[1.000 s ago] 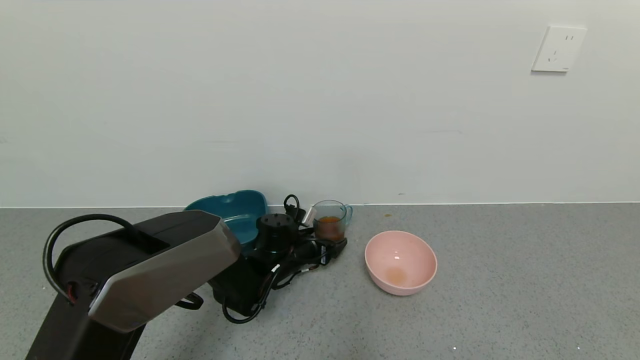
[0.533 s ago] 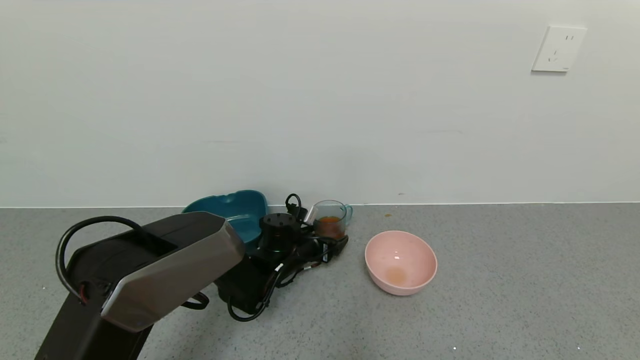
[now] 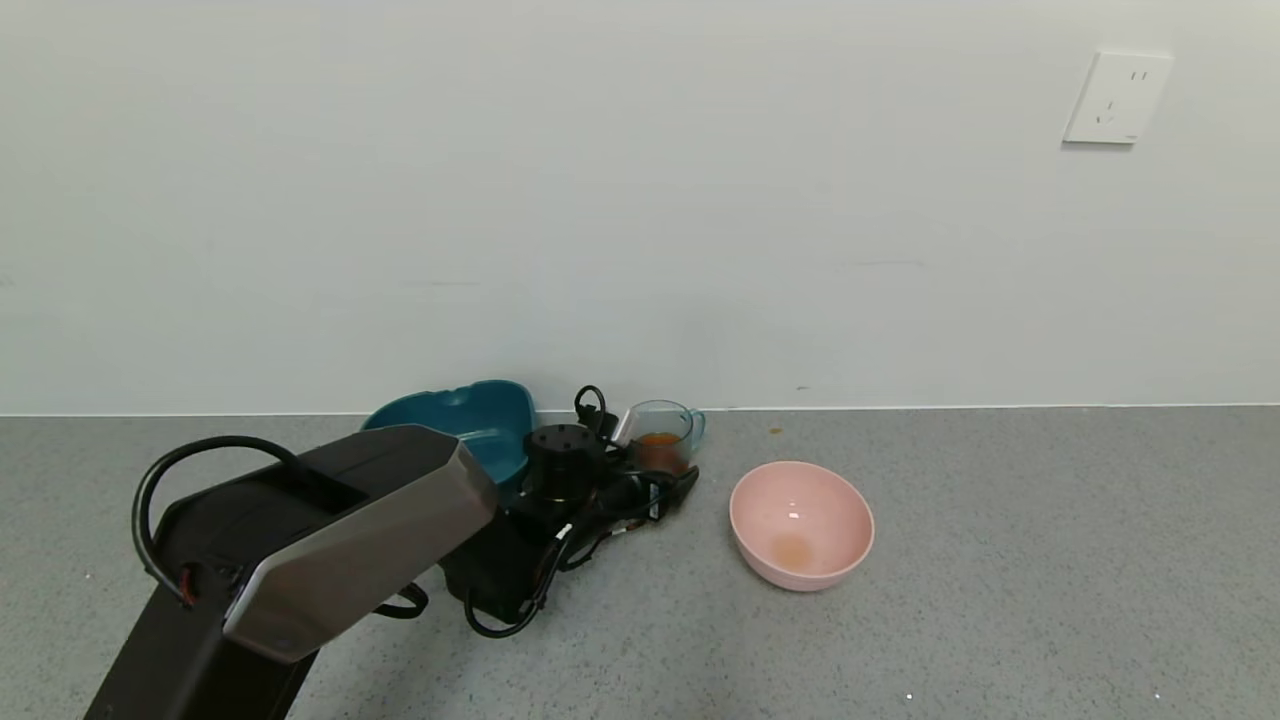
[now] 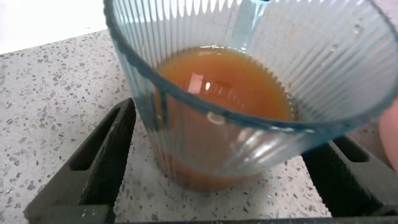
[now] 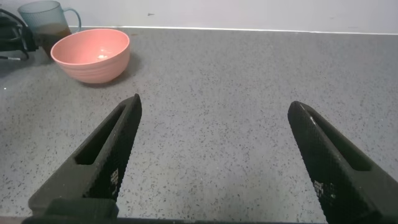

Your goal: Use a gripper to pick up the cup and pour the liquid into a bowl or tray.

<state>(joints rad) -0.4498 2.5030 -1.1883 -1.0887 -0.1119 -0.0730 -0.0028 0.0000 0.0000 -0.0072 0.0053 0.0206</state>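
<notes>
The pale teal ribbed cup point(image 3: 662, 432) stands by the wall, holding orange-red liquid point(image 3: 659, 440). My left gripper point(image 3: 668, 474) is low on the counter with its open fingers on either side of the cup's base. In the left wrist view the cup point(image 4: 249, 93) fills the frame and the liquid point(image 4: 227, 87) shows inside. The gripper point(image 4: 217, 180) has one finger point(image 4: 93, 165) on each side, and the cup stands on the counter. The pink bowl point(image 3: 802, 524) sits to the cup's right with an orange trace at its bottom. My right gripper point(image 5: 214, 112) is open and empty above bare counter.
A dark teal tub point(image 3: 462, 428) stands against the wall behind the left arm. The wall runs close behind the cup. In the right wrist view the pink bowl point(image 5: 91, 55) and the cup point(image 5: 46, 22) lie far off. A wall socket point(image 3: 1115, 97) is at the upper right.
My left arm has slid forward toward the wall, bringing its fingers further round the cup. The cup and the bowl have not moved.
</notes>
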